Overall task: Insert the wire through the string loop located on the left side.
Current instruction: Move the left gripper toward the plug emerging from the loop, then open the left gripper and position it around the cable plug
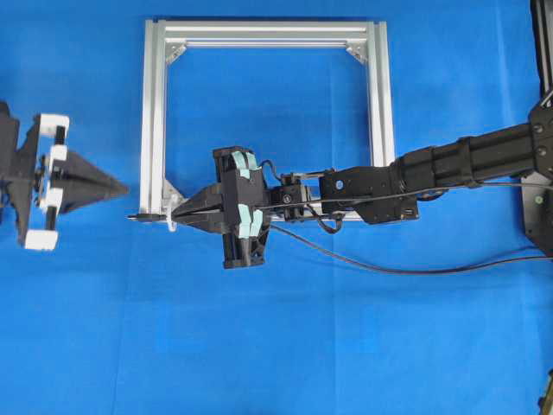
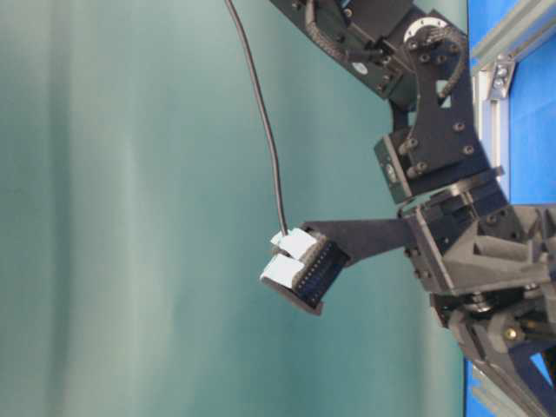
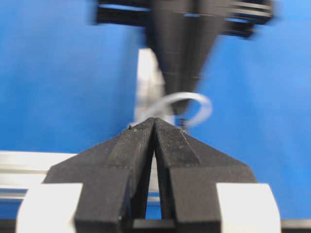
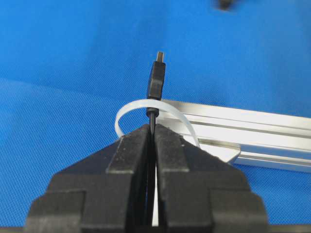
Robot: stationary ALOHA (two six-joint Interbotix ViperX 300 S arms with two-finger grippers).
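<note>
Black wire (image 4: 156, 82) pinched in right gripper (image 4: 151, 130), plug poking through whitish string loop (image 4: 131, 108); left gripper (image 1: 121, 187) clamped empty, well apart.

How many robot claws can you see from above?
2. The left gripper is at the left edge, shut and holding nothing. The right gripper reaches across to the frame's lower left corner, pinching the wire. None seem hidden.
</note>
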